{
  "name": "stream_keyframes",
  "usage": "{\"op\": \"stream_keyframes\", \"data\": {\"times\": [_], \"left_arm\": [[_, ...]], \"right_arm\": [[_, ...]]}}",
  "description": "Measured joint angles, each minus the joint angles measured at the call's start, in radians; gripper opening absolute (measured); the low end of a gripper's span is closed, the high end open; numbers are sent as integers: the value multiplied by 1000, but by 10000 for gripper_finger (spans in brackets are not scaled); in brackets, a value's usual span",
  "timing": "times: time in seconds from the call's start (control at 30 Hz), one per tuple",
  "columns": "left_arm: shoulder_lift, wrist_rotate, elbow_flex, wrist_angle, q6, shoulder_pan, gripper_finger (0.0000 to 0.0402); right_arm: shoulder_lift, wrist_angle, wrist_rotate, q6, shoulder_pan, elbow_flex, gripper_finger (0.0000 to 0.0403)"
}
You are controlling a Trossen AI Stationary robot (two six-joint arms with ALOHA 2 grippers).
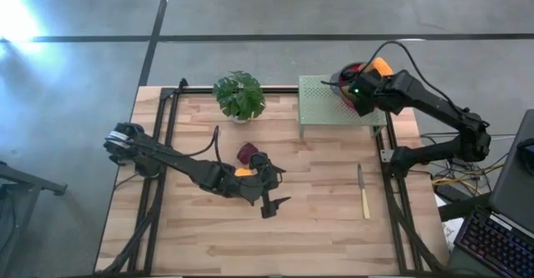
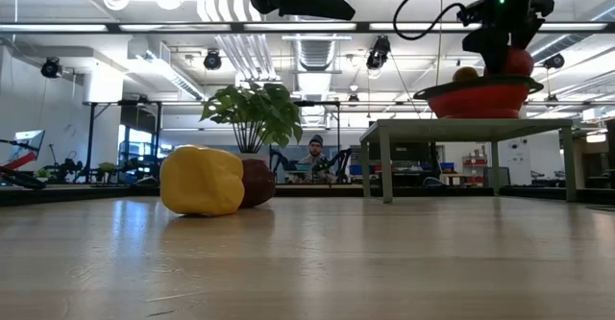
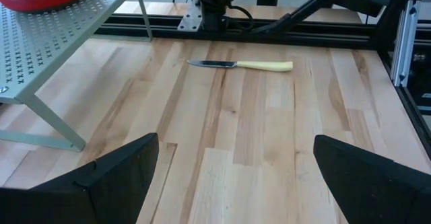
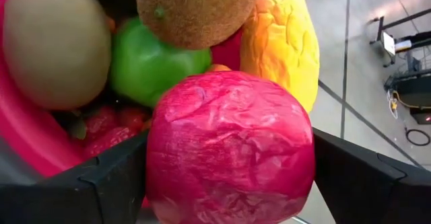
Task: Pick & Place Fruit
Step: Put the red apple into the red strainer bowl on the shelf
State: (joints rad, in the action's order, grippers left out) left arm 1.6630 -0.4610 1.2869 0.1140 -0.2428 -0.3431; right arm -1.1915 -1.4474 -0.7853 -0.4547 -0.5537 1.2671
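Hovering above the bare planks with my left gripper (image 1: 271,201) spread wide and empty, I keep it in front of the potted plant (image 1: 239,95); between the two lie a maroon fruit (image 1: 247,153) and, mostly covered by my own arm, an orange-yellow fruit (image 1: 243,172), which the low view shows resting against each other on the wooden table (image 1: 325,228). Farther right of the plant is the perforated green stand (image 1: 321,103) with the red bowl (image 2: 479,99) on top, and a knife lies in front of the stand. My right gripper (image 4: 229,163) sits over that bowl, largely masking it from above; a crinkled red fruit (image 4: 230,146) fills the space between its parted fingers, though I cannot tell whether they press it. A brown fruit (image 4: 195,9), green fruit (image 4: 151,62), yellow fruit (image 4: 283,35) and pale fruit (image 4: 57,46) crowd behind, all cut off.
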Motion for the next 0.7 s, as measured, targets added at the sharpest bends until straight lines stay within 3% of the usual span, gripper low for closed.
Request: {"op": "stream_keyframes", "data": {"times": [0.47,0.7], "left_arm": [[0,0,0,-1,0,1,399],[0,0,0,-1,0,0,399]], "right_arm": [[0,18,-2,19,0,1,336],[-1,27,2,73,-1,2,384]]}}
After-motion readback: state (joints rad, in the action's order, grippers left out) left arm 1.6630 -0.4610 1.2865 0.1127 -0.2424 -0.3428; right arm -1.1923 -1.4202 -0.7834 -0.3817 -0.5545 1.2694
